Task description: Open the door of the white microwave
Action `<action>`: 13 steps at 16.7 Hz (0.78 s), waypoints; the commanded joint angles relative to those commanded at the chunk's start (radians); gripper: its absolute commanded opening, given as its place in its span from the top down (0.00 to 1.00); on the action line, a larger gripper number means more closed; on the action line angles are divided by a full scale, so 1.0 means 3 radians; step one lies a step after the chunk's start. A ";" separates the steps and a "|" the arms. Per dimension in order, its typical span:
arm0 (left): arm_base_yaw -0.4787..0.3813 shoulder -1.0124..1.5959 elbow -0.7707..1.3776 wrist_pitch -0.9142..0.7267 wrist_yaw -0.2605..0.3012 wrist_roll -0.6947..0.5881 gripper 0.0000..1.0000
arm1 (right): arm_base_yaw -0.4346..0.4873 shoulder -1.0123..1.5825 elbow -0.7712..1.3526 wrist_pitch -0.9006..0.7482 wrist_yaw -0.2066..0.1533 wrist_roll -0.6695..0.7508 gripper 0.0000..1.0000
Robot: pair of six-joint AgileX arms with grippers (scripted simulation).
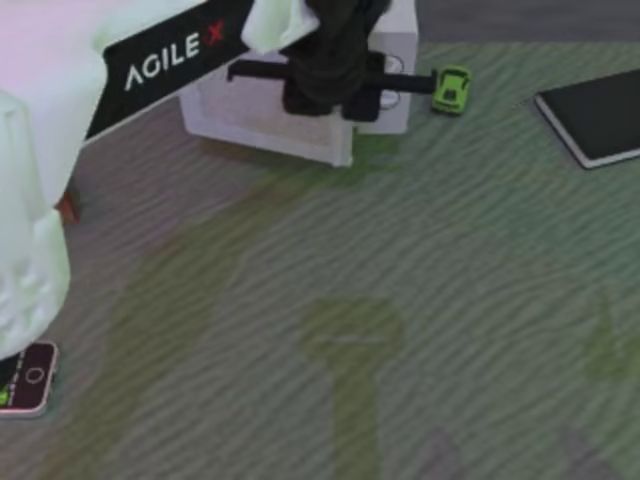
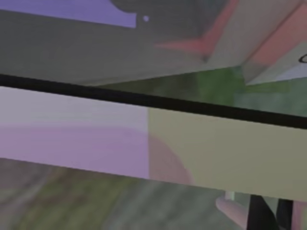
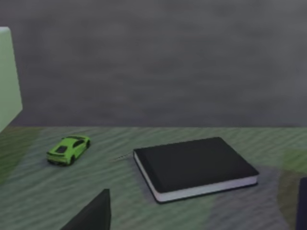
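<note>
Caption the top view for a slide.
Left gripper at the white microwave door; green toy car beside it.

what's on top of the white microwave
The left arm's gripper hangs over the white microwave, covering most of its top and front. Whether anything rests there cannot be seen.

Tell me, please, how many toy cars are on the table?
1: the green toy car sits just right of the white microwave, left of the black book. Others may hide under the left arm.

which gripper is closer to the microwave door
Left. The left gripper is at the white microwave, over the front where the door is. The right arm is out of the top view; its wrist camera shows just an edge of the microwave, besides a green toy car and black book.
</note>
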 joint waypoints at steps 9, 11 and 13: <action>0.0009 -0.0069 -0.0103 0.0062 0.0032 0.0057 1.00 | 0.0000 0.0000 0.0000 0.0000 0.0000 0.0000 0.00; 0.0009 -0.0069 -0.0103 0.0062 0.0032 0.0057 1.00 | 0.0000 0.0000 0.0000 0.0000 0.0000 0.0000 0.00; 0.0009 -0.0069 -0.0103 0.0062 0.0032 0.0057 1.00 | 0.0000 0.0000 0.0000 0.0000 0.0000 0.0000 0.00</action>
